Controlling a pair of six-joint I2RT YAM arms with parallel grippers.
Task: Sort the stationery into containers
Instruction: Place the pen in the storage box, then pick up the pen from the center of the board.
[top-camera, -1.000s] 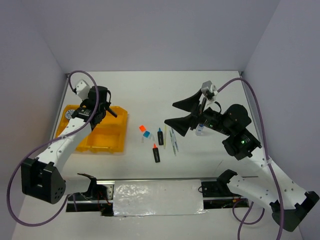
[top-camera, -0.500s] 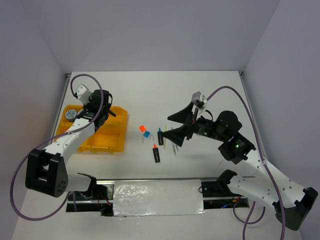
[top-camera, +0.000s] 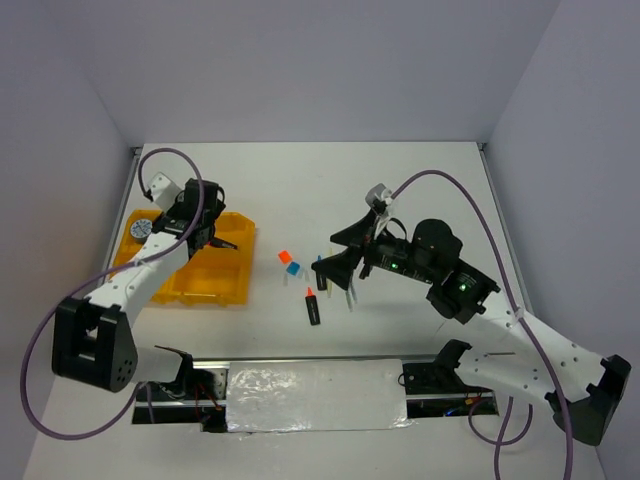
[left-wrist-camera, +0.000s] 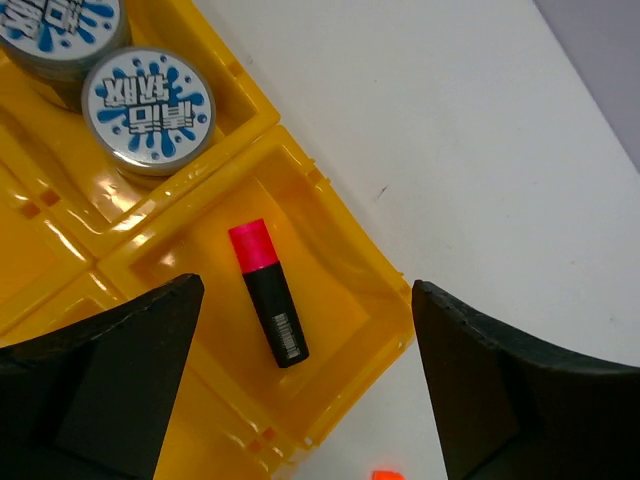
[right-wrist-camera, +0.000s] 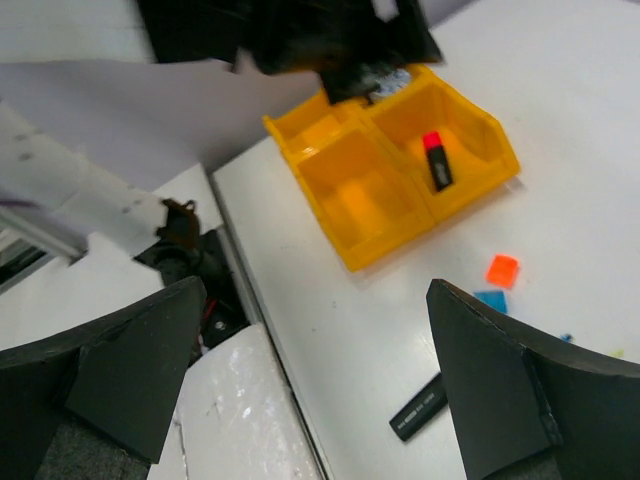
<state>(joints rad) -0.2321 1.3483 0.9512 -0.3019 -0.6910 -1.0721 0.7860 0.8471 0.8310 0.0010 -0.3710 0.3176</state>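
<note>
The left gripper (left-wrist-camera: 308, 288) has just spread apart over the tray (left-wrist-camera: 340, 270), leaving the pink-capped marker (left-wrist-camera: 268, 295) free inside it, one more item sorted, while the right gripper (right-wrist-camera: 318, 288) gapes wide too.

A white table (top-camera: 300, 190) stands between plain pale lilac walls (top-camera: 300, 70).

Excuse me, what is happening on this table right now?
Two robot arms are sorting stationery. The left pincer stands open above the yellow-orange divided plastic tray. A black marker with a pink cap lies loose in one compartment, and two round blue-and-white tins sit in another part. The right pincer, also open and empty, hangs over unsorted items on the white table, among them a black marker with an orange cap and a small orange square.
</note>
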